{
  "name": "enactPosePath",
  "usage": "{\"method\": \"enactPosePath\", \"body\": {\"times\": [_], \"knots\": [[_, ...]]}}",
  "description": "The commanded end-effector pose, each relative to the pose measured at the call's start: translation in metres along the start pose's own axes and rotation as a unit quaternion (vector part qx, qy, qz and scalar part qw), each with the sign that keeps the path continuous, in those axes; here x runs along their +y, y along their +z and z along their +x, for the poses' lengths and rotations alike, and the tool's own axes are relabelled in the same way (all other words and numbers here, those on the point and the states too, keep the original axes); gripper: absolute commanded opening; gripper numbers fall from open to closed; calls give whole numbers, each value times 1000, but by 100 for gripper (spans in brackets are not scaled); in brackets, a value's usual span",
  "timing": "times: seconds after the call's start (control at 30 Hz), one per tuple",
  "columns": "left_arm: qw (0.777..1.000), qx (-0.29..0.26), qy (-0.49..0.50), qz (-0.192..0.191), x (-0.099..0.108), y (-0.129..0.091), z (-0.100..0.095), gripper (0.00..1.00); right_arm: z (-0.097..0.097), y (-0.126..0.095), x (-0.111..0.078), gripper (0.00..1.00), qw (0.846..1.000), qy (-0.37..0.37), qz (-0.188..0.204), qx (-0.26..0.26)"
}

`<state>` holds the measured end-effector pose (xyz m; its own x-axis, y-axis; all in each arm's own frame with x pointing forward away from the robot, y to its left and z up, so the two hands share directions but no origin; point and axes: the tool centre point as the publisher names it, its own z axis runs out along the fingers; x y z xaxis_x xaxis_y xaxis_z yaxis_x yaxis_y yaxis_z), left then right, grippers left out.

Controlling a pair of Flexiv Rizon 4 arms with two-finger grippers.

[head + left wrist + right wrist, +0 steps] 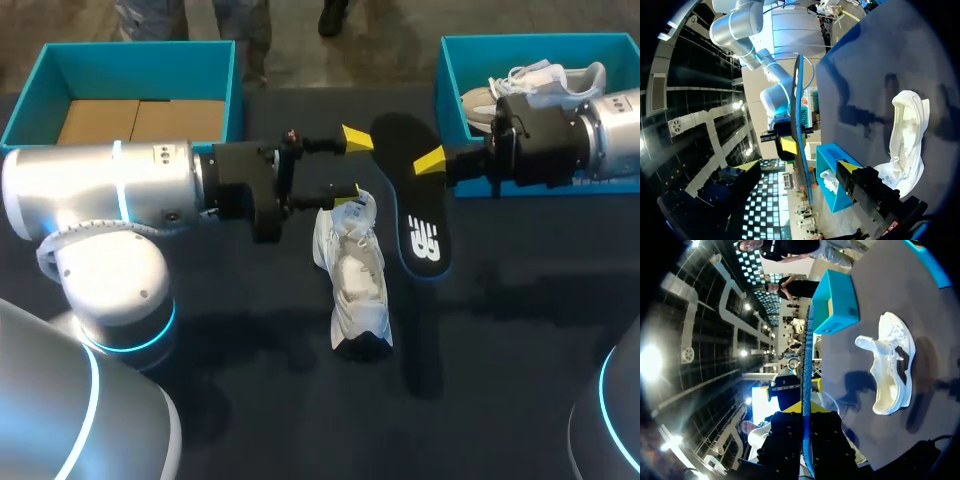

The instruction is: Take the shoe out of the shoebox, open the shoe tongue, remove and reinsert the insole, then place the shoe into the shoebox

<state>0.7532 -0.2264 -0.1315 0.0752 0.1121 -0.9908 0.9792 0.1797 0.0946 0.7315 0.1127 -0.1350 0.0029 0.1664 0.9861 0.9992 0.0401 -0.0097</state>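
Black flat insole point(421, 215) clamped in right end effector point(432, 162); white shoe point(353, 278) nearby.

White shoe point(352, 270) lies mid dark table point(500, 330). Right gripper point(430, 162) clamps black insole point(418, 215) just beside shoe. Left gripper point(352, 166) spread wide, both fingertips in mid-air well above shoe. Teal left shoebox point(232, 90) and right shoebox point(445, 95) sit at far corners.

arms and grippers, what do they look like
The left arm and right arm are smooth silver-grey cylinders with rounded joints. Glowing cyan rings circle the joints nearer their bases. The left gripper and right gripper have chunky black bodies and slim black fingers ending in bright yellow wedge-shaped tips.
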Motion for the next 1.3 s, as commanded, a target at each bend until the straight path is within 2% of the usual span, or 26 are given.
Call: {"method": "enactPosePath", "body": {"times": [0.03,0.3,0.43,0.53,0.6,0.67,0.73,0.8,0.97,1.0,1.03,1.1,1.3], "knots": [[1000,-11,-2,-4,5,16,3,100,-1,8,-6,0,1000,1,-3,1],[1000,-27,-5,-5,10,32,-2,100,2,15,-13,0,1000,-1,3,3],[999,-31,-4,-3,10,37,-4,93,2,16,-14,0,1000,-3,5,4],[999,-32,-6,0,9,39,-3,84,2,17,-14,0,1000,-5,5,5],[999,-32,-9,2,8,40,-2,70,3,17,-13,0,1000,-6,6,5],[999,-30,-14,3,7,40,0,50,3,17,-13,0,1000,-7,6,5],[999,-28,-16,3,6,39,2,46,3,17,-13,0,1000,-8,7,5],[999,-26,-19,3,6,40,5,29,4,17,-13,0,1000,-9,8,5],[999,-24,-24,4,4,40,7,24,4,18,-13,0,1000,-9,9,5],[999,-23,-25,4,4,41,7,18,4,18,-13,0,1000,-9,9,6],[999,-23,-25,5,3,41,7,4,4,18,-13,0,1000,-9,9,6],[999,-23,-29,5,3,41,8,0,4,18,-13,0,1000,-9,9,6],[998,-24,-51,17,2,41,10,0,3,18,-12,0,1000,-9,9,7]]}}
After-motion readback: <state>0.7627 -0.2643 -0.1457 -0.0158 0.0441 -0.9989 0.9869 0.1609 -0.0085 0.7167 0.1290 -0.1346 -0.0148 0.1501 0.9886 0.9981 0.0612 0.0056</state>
